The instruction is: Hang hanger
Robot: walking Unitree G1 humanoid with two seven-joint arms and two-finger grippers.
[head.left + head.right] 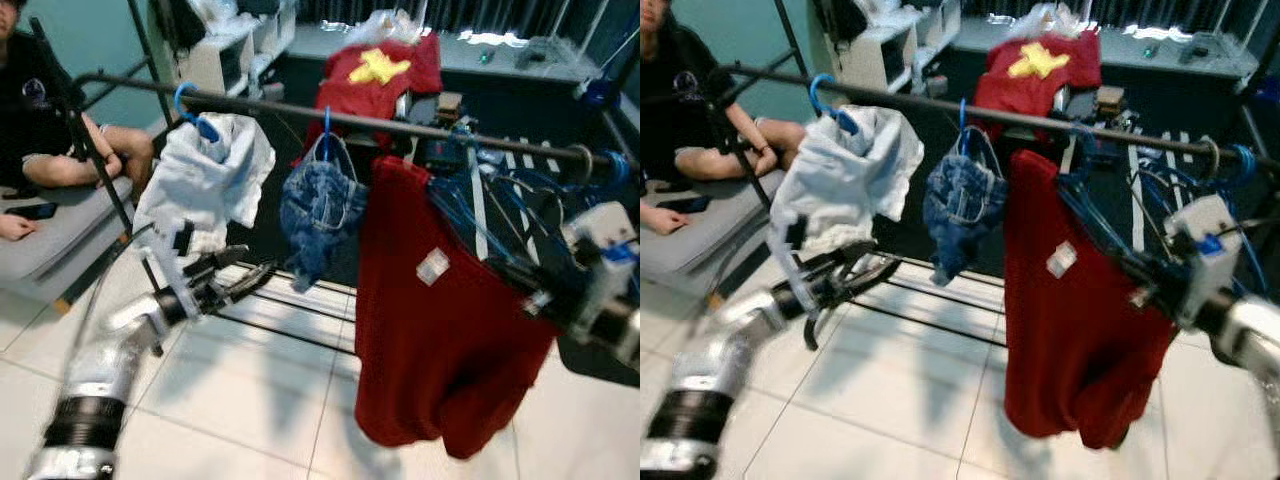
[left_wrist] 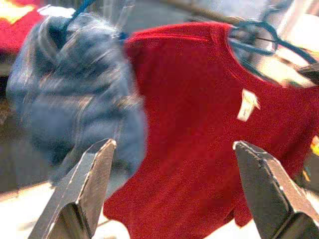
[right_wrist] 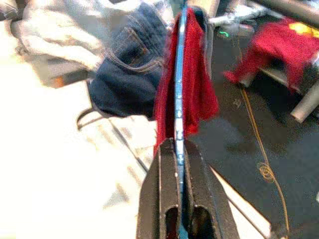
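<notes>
Right wrist view looks straight down the right gripper point(image 3: 175, 149), whose two black fingers are pressed together on the thin blue hanger point(image 3: 179, 94); the hanger runs away from the fingertips edge-on, with the dark red shirt point(image 3: 192, 84) draped over it just beyond the tips. Past the shirt hang the denim garment point(image 3: 130, 69) and, farther off, the white garment point(image 3: 65, 35).

From the head cameras, the right gripper point(image 1: 1150, 285) sits at the shirt's far shoulder, just below the dark rail point(image 1: 1040, 122) of the clothes rack, and the red shirt point(image 1: 1075, 310) hangs down and to the left of it (a small white tag shows on its chest). The hanger's hook end lies close up by the rail, among other blue hangers; whether it rests on the rail cannot be told.

The left gripper point(image 1: 235, 280) is held low, under the white garment point(image 1: 205, 180) and short of the denim point(image 1: 320, 205). Its fingers point(image 2: 89, 179) stand wide apart and hold nothing, with the denim and red shirt ahead of them.

A person's arm point(image 1: 80, 160) rests on a seat well off to the left.
</notes>
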